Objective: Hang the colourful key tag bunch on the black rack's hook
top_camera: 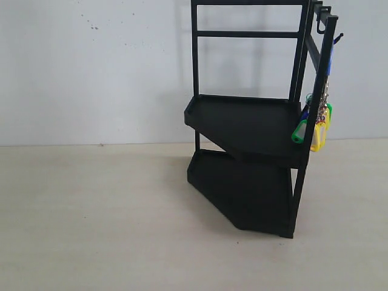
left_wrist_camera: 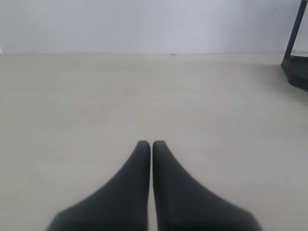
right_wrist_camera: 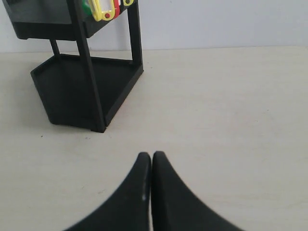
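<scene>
The black rack (top_camera: 254,127) stands right of centre in the exterior view, with two angular trays and thin upright bars. The colourful key tag bunch (top_camera: 318,124) hangs from a hook (top_camera: 324,18) at the rack's top right corner, dangling beside the right upright; yellow, green and blue tags show. Neither gripper appears in the exterior view. My left gripper (left_wrist_camera: 151,143) is shut and empty over bare table, the rack's edge (left_wrist_camera: 296,57) far off. My right gripper (right_wrist_camera: 151,155) is shut and empty, short of the rack (right_wrist_camera: 86,86), where the tags (right_wrist_camera: 103,8) hang.
A pale wooden table (top_camera: 91,218) runs under everything, backed by a white wall (top_camera: 91,66). The rack's lower tray (top_camera: 242,194) rests on the table.
</scene>
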